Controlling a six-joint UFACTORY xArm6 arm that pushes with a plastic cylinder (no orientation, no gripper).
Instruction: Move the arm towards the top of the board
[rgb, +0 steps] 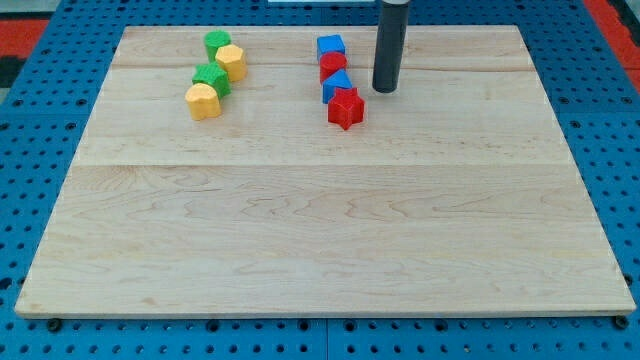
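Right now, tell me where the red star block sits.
The red star block sits in the view's upper middle, at the bottom of the red-and-blue column, touching the blue block above; my tip is just upper-right.

The wooden board (320, 230) carries green (216, 43), yellow (231, 61), blue (330, 47) and red blocks (346, 108) near the view's top.

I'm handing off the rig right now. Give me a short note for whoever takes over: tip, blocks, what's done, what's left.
My tip is down on the board, in its upper part, just to the view's right of the red-and-blue column; whether it touches a block cannot be told.
Column, top to bottom: blue cube, red block, blue block, red star.
Cluster at upper left: green block, yellow block, second green block, second yellow block.
Done: the arm is already near the top.
Left: probably a short slide further toward the view's top edge.
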